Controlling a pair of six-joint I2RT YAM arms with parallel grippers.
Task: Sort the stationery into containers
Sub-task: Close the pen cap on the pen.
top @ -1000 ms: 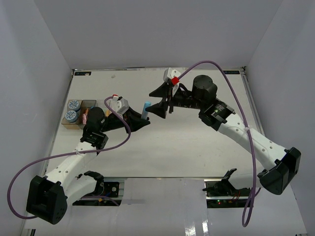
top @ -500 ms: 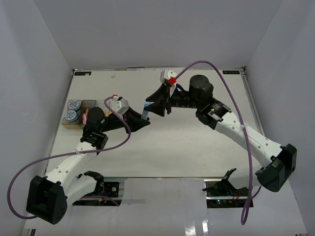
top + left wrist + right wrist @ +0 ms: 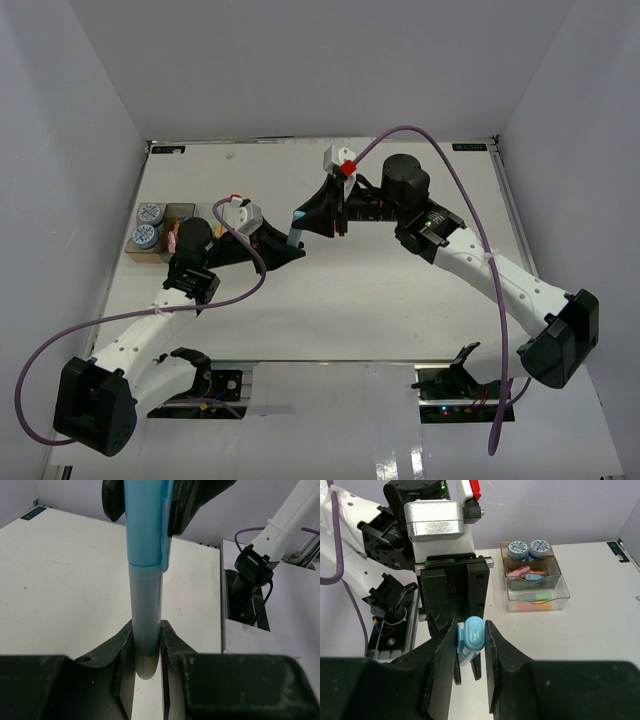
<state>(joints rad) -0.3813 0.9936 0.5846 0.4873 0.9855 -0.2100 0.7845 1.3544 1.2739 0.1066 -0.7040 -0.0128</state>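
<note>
We see the left gripper (image 3: 146, 645) clenched on the grey barrel of a slim light-blue-capped marker pen (image 3: 146, 540), right gripper (image 3: 470, 639) clamped on its cap, pen spanning both above the white tabletop (image 3: 60, 590), row of tan and clear plastic bins (image 3: 534, 582) beyond the left gripper, well apart.

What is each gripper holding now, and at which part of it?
Both hold one blue pen. The left gripper clamps its grey lower end, and the right gripper grips its light blue cap end.
</note>
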